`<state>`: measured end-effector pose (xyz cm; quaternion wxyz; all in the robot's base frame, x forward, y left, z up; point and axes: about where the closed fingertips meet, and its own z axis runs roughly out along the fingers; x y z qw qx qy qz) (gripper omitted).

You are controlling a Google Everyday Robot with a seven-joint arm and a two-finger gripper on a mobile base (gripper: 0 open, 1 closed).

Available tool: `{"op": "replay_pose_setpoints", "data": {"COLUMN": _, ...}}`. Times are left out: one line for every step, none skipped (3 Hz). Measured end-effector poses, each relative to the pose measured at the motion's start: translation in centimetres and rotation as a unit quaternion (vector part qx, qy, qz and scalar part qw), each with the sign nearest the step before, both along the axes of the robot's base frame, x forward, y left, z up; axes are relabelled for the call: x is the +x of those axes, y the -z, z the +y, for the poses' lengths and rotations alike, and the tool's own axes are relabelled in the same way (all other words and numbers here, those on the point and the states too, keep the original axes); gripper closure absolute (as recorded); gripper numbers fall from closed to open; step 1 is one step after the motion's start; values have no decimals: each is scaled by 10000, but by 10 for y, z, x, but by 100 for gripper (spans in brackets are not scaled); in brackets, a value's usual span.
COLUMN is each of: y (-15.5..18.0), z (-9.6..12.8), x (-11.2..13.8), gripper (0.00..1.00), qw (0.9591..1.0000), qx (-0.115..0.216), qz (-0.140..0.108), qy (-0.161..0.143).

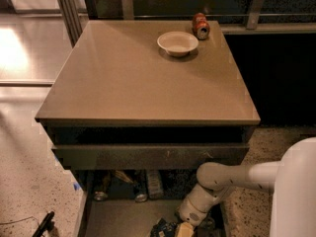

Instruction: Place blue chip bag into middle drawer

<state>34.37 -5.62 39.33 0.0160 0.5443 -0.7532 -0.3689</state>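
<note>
- Cabinet top [138,78] mostly bare; white bowl [177,43] and orange-red soda can [200,25] sit near its far right corner, the can lying on its side just behind the bowl.
- Upper drawer [148,156] is pulled out slightly; its long dark front panel overhangs the back of the space below.
- Middle drawer [123,217] is pulled well out beneath it, with a flat grey-brown floor open across the left and centre. Left wall is a thin dark edge; right wall is hidden by the arm [232,176].
- Arm comes in from the right, bends under the upper panel and angles down into the drawer's front right part.
- Gripper [183,227] is low inside the middle drawer at the bottom edge of view, partly cut off. Cannot tell whether it is spread or clamped.
- Blue chip bag [163,228] is a dark crinkled shape on the drawer floor, right at the gripper's left side, seemingly touching. Only its top shows.
- Clutter at the drawer's back, under the panel: two small cans [101,195] and a packet [154,184], dim and hard to identify.
- Black object [43,224] on the speckled floor [24,181], lower left, unclear.
</note>
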Motion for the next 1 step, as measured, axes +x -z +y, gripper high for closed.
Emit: {"op": "replay_pose_setpoints", "data": {"y": 0, "z": 0, "x": 0, "gripper": 0, "qw": 10000, "qx": 0, "qz": 0, "qy": 0}}
